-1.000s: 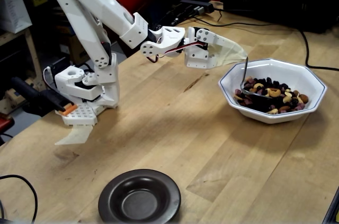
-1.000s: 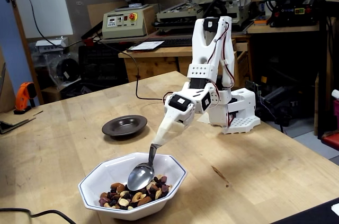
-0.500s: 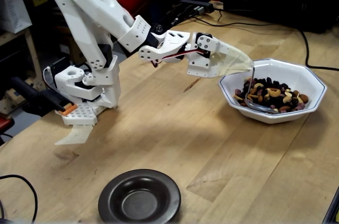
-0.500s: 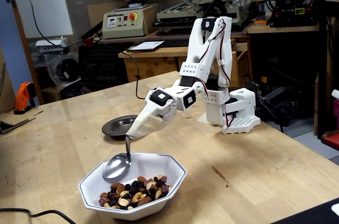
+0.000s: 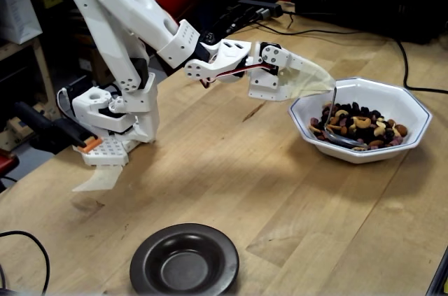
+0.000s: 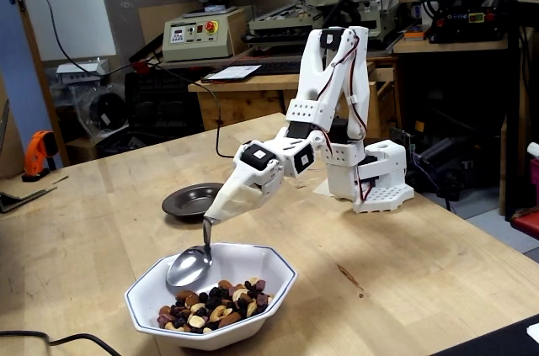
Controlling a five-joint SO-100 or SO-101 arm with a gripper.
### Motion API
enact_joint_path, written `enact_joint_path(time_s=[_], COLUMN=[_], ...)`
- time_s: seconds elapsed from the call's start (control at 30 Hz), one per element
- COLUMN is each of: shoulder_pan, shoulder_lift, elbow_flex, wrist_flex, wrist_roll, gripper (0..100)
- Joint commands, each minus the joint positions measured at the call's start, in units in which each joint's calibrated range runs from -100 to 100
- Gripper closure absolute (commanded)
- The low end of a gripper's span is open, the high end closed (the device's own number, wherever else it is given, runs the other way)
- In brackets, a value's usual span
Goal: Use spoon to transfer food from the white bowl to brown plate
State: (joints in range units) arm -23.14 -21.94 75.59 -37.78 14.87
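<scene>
My gripper [image 5: 323, 83] [image 6: 210, 219] is shut on the thin handle of the silver spoon [image 5: 341, 139] [image 6: 188, 267], which hangs down into the white bowl [image 5: 418, 127] [image 6: 282, 266]. The spoon's oval end rests low at the bowl's arm-side inner wall, beside the food [image 5: 360, 124] [image 6: 215, 304], a pile of nuts and dark raisins. No food shows on the spoon in either fixed view. The brown plate [image 5: 184, 261] [image 6: 187, 199] sits empty on the wooden table, apart from the bowl; in one fixed view the gripper hides part of it.
The arm's white base [image 5: 112, 124] [image 6: 377, 179] stands on the table. A black cable [image 5: 414, 88] runs past the bowl, another [image 5: 24, 236] near the plate. Workshop machines and benches stand behind the table edge.
The spoon has moved out of the middle of the food to the bowl's arm-side wall, the gripper swinging with it. Since half a second ago it has only shifted slightly.
</scene>
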Motion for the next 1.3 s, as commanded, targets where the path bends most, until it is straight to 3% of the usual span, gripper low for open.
enact_joint_path(time_s=[0.0,0.4,1.0,1.27], shoulder_pan=[-0.42,-0.79,-1.23,-7.31], shoulder_lift=[-0.27,-0.10,17.45,18.05], elbow_flex=[-2.85,-2.85,-3.73,-3.73], wrist_flex=[-0.96,-0.96,-1.67,-1.67], wrist_roll=[1.90,5.71,5.42,3.86], gripper=[96,96,96,96])
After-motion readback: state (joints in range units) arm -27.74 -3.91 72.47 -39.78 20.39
